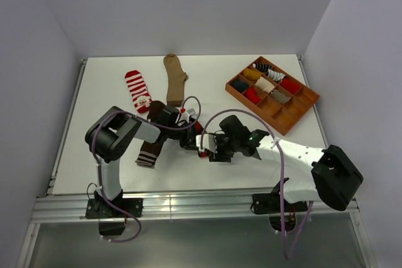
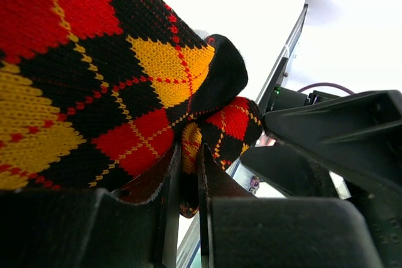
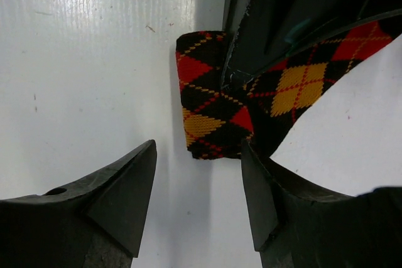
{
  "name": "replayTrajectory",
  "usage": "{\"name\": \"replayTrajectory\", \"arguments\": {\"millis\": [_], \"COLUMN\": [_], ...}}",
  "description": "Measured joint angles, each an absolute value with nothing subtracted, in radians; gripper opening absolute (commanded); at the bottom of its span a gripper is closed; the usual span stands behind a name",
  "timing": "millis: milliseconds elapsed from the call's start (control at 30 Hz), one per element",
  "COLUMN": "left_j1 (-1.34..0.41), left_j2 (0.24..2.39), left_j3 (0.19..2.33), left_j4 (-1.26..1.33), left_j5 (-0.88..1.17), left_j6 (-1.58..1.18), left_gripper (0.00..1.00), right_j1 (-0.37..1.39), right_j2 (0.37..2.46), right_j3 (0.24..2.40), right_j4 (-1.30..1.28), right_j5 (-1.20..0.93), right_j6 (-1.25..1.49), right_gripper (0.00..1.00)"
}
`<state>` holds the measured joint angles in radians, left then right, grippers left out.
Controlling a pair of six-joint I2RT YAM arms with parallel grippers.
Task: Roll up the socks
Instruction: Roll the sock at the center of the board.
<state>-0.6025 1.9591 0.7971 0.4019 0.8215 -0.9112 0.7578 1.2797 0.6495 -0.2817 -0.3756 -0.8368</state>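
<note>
The black argyle sock point(image 3: 210, 111) with red and orange diamonds lies on the white table, one end rolled into a short cylinder. My left gripper point(image 2: 186, 155) is shut on a fold of this sock point(image 2: 94, 80); its fingers point(image 3: 251, 23) come in from above in the right wrist view. My right gripper point(image 3: 198, 149) is open, its tips either side of the roll's near end, empty. In the top view both grippers meet mid-table, left point(image 1: 188, 137) and right point(image 1: 205, 145). The dark brown sock point(image 1: 151, 142), tan sock point(image 1: 174, 80) and red-and-white striped sock point(image 1: 138, 91) lie flat.
A wooden compartment tray point(image 1: 295, 112) with several rolled socks stands at the back right. The table's metal rail point(image 1: 188, 202) runs along the near edge. Walls close in the left, back and right sides.
</note>
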Motion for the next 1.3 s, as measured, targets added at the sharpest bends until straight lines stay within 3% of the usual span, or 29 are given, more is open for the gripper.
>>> {"name": "replayTrajectory", "arguments": {"millis": [333,767,833,867,967,1100,1300], "left_j1": [-0.601,-0.599,-0.598,-0.598,-0.599,-0.599,-0.587], "left_j2": [1.962,1.960,1.956,1.950,1.925,1.886,1.846], "left_j3": [0.799,0.799,0.797,0.796,0.786,0.779,0.772], "left_j4": [0.401,0.379,0.376,0.374,0.349,0.324,0.281], "left_j5": [0.828,0.852,0.850,0.847,0.822,0.794,0.751], "left_j6": [-0.910,-0.902,-0.900,-0.898,-0.881,-0.865,-0.849], "left_gripper": [0.00,0.01,0.09,0.19,0.36,0.41,0.41], "right_j1": [0.856,0.891,0.891,0.891,0.890,0.886,0.882], "right_j2": [1.302,1.442,1.454,1.462,1.481,1.490,1.490], "right_j3": [0.613,0.672,0.688,0.699,0.729,0.742,0.743], "right_j4": [-0.175,-0.168,-0.188,-0.201,-0.235,-0.257,-0.258], "right_j5": [-0.268,-0.205,-0.203,-0.205,-0.220,-0.231,-0.231], "right_j6": [-0.860,-0.879,-0.879,-0.879,-0.879,-0.878,-0.857], "right_gripper": [0.63,0.32,0.30,0.29,0.28,0.28,0.28]}}
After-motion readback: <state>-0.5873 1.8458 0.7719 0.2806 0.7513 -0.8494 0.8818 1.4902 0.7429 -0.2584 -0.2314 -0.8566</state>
